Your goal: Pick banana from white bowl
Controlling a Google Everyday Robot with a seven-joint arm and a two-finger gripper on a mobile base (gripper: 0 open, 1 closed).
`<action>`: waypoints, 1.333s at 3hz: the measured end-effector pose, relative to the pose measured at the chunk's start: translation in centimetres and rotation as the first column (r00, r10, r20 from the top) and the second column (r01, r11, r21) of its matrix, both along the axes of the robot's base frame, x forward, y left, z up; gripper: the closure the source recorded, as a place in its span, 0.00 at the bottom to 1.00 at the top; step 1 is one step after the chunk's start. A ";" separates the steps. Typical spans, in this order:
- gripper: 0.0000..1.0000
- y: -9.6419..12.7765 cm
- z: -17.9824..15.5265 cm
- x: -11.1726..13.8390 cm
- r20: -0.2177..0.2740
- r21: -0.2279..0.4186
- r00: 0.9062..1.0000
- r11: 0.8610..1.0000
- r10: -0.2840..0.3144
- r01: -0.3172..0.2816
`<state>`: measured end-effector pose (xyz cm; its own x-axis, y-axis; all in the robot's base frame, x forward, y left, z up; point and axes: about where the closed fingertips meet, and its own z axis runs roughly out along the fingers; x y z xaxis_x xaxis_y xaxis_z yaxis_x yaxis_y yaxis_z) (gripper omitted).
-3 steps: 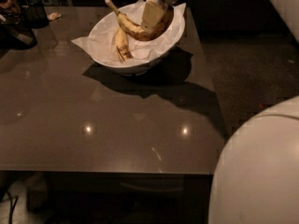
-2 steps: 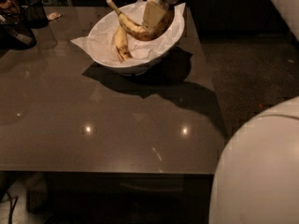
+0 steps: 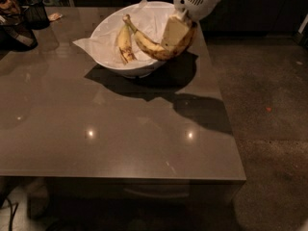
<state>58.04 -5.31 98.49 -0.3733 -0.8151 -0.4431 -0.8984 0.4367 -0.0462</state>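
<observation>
Yellow with brown speckles, the banana (image 3: 154, 48) hangs clamped in the tool (image 3: 176, 34), whose pale finger (image 3: 173, 32) presses flat against the near side of the fruit just short of its right end. The banana's dark stem points up and to the left over the middle of the white bowl (image 3: 139, 70), and its curved belly dips towards the bowl's near right rim. Its thick end now reaches past that rim on the right, where a second ago the whole fruit was further left, under the tool, its stem sticking out past the bowl's far rim. The tool's rounded white head sits at the top edge of the view, above and right of the bowl; it has shifted rightward and taken the banana with it. A second banana (image 3: 124, 44), straighter and shorter, lies where it lay before, on the crinkled paper (image 3: 82, 43) lining the bowl's left half, and a corner of that paper hangs over the left rim. The bowl has not moved on the bench (image 3: 120, 129), a glossy brown-grey top showing two small light reflections, and it throws a wide shadow (image 3: 144, 86) towards the front and right. A black mesh cup (image 3: 36, 13) stands at the far left corner of the bench, well apart from the bowl. Speckled grey floor (image 3: 269, 90) fills the right side, where a large white rounded shape covered the lower right corner a moment earlier.
</observation>
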 end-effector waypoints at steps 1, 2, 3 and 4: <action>1.00 -1.4 -1.5 -3.2 -0.041 0.017 0.999 0.999 -0.036 0.037; 1.00 -1.5 -2.0 -3.5 -0.052 0.012 0.998 0.999 -0.035 0.036; 1.00 -0.9 -1.5 -3.6 -0.045 -0.005 0.999 1.000 -0.031 0.030; 1.00 -0.2 0.1 -4.8 -0.033 -0.029 0.999 0.999 -0.034 0.033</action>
